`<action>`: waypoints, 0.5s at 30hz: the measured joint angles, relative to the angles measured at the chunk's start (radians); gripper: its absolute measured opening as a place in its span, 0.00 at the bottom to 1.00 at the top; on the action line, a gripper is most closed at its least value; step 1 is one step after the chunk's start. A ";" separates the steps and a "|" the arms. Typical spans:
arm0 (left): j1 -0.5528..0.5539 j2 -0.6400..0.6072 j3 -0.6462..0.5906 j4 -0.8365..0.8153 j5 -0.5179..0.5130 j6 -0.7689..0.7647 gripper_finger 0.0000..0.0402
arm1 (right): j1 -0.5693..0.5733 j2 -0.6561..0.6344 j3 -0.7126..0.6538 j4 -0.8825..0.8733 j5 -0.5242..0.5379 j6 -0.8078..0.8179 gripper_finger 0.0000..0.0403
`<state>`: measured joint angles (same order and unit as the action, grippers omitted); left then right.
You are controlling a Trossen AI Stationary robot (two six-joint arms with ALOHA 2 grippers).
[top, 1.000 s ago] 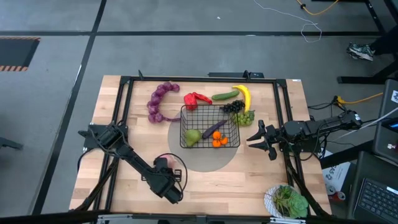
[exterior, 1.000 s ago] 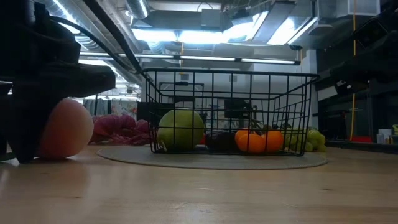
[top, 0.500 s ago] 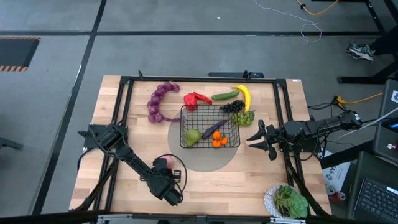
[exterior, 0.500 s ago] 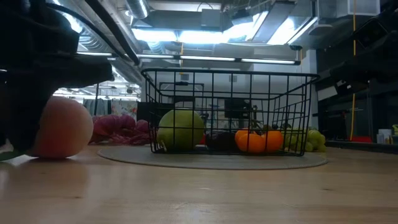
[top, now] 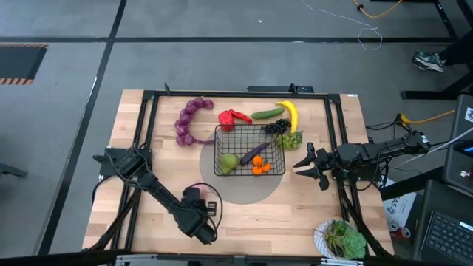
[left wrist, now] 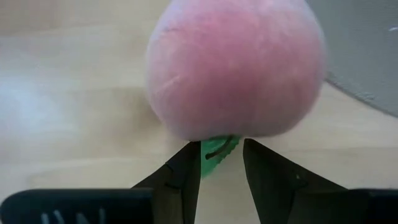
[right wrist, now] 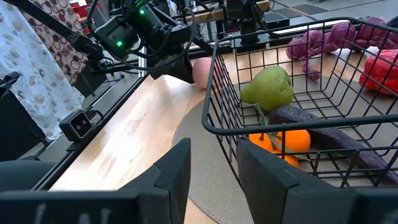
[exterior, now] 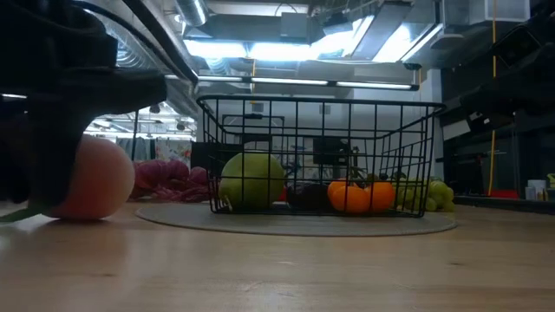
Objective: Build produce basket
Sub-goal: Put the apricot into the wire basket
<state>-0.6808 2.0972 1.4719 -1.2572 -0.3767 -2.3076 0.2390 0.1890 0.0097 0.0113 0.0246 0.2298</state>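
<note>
The black wire basket (top: 250,128) stands on a round grey mat and holds a pear (top: 229,162), an eggplant (top: 253,153) and oranges (top: 260,168). Beyond it lie the purple grape string (top: 188,122), red pepper (top: 233,117), cucumber (top: 267,113), banana (top: 290,114), and dark and green grapes (top: 284,133). A peach (top: 194,195) (exterior: 87,178) rests on the wood near the mat's near-left edge. My left gripper (top: 195,206) (left wrist: 221,152) is part open just in front of it, its fingers flanking the peach's green leaf (left wrist: 217,148). My right gripper (top: 314,166) (right wrist: 213,162) waits open, right of the basket. My left gripper comes at the peach (left wrist: 236,68) low and from the table's near side, fingertips (left wrist: 189,155) close under its stem end. Whether they touch the peach or the leaf, I cannot tell. The peach sits on the table.
A white bowl of leafy greens (top: 341,239) stands at the near right corner. Black frame rails (top: 148,133) run along the table's left, far and right sides. Bare wood lies between the mat and the near edge.
My left gripper has risen a little beside the peach. The peach has rocked slightly in place, and its green leaf now shows at table level in the low view.
</note>
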 joint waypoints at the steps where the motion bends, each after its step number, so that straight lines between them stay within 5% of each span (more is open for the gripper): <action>1: 0.000 0.000 0.000 0.001 -0.007 0.009 0.29 | 0.000 0.000 0.000 0.000 0.000 0.000 0.32; 15: 0.000 -0.002 0.001 0.004 -0.008 0.014 0.17 | 0.000 0.000 0.000 0.000 0.000 -0.002 0.32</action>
<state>-0.6811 2.0956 1.4727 -1.2528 -0.3843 -2.2932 0.2387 0.1890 0.0097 0.0113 0.0247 0.2277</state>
